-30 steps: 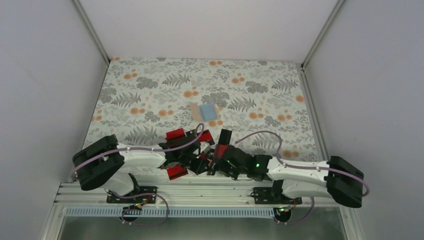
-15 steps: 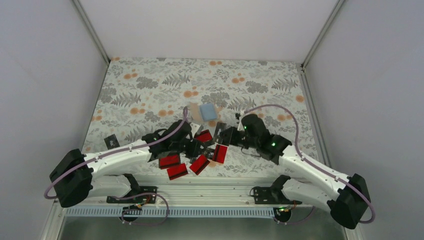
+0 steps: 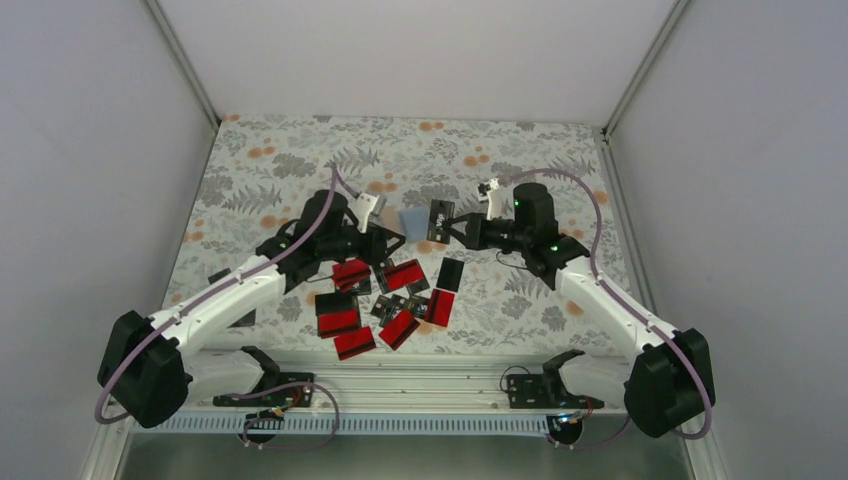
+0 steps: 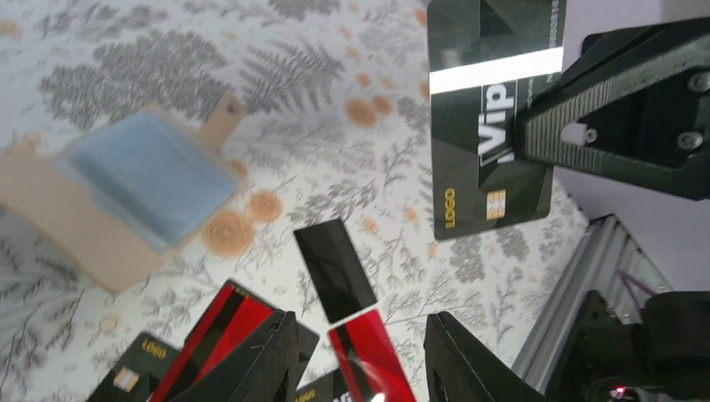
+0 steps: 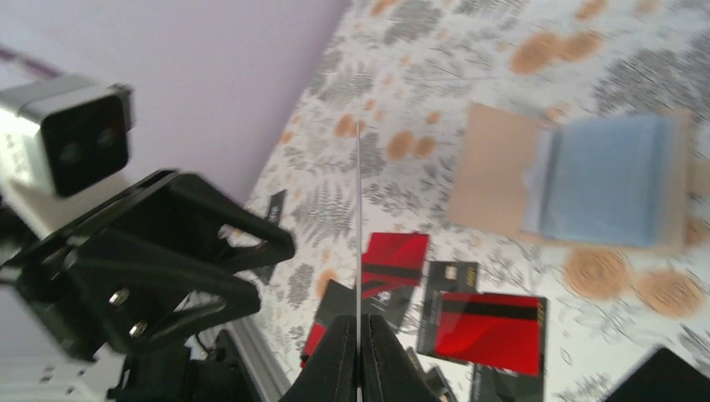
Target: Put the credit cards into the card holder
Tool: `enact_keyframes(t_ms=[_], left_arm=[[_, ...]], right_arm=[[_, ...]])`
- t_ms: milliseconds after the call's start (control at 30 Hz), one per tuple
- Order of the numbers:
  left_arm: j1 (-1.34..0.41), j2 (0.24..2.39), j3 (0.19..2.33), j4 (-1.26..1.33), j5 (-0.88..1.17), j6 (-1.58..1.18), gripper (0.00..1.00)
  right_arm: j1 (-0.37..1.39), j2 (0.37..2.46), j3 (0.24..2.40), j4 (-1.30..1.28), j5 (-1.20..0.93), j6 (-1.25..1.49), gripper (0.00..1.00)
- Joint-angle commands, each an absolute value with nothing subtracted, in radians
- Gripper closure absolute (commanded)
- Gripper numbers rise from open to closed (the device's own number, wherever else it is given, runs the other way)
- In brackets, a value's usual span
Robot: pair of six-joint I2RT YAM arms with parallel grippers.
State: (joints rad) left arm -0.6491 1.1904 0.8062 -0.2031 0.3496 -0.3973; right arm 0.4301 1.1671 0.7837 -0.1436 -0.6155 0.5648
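**Right gripper holding one card beside the open card holder**

You are clamping a black credit card [image 4: 490,126] in the right gripper [image 5: 358,339]. The jaws are pinching what looks like one long edge, so the card is held nearly flat with its long axis running across the fingers. The card is thin, stiff and glossy, and it is showing a pale stripe and a gold chip.

The card holder [image 3: 412,222] is lying open and flat on the floral-print table [image 3: 300,160], just to the left of the held card and between the two grippers. Its pale blue pocket is facing up over a tan cover. The right arm is the one placed to insert.

The left gripper [image 4: 360,356] is hanging open and empty just beside the holder's left side, where it could brace the holder. The other credit cards [image 3: 400,300], red-and-black flat rectangles, are lying scattered on the holder's near side.
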Motion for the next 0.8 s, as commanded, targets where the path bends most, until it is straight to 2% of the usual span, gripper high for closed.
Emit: enact_keyframes(t_ms=[0, 300, 767], left_arm=[[-0.574, 1.172, 0.851, -0.11, 0.557, -0.348, 0.61], [-0.484, 1.144, 0.852, 0.024, 0.87, -0.37, 0.61], [-0.483, 1.124, 0.845, 0.139, 0.952, -0.419, 0.66]], right_arm=[[0.41, 1.172, 0.83, -0.024, -0.817, 0.465, 0.96], [0.41, 1.18, 0.824, 0.095, -0.992, 0.445, 0.96], [0.41, 1.192, 0.829, 0.186, -1.172, 0.471, 0.96]])
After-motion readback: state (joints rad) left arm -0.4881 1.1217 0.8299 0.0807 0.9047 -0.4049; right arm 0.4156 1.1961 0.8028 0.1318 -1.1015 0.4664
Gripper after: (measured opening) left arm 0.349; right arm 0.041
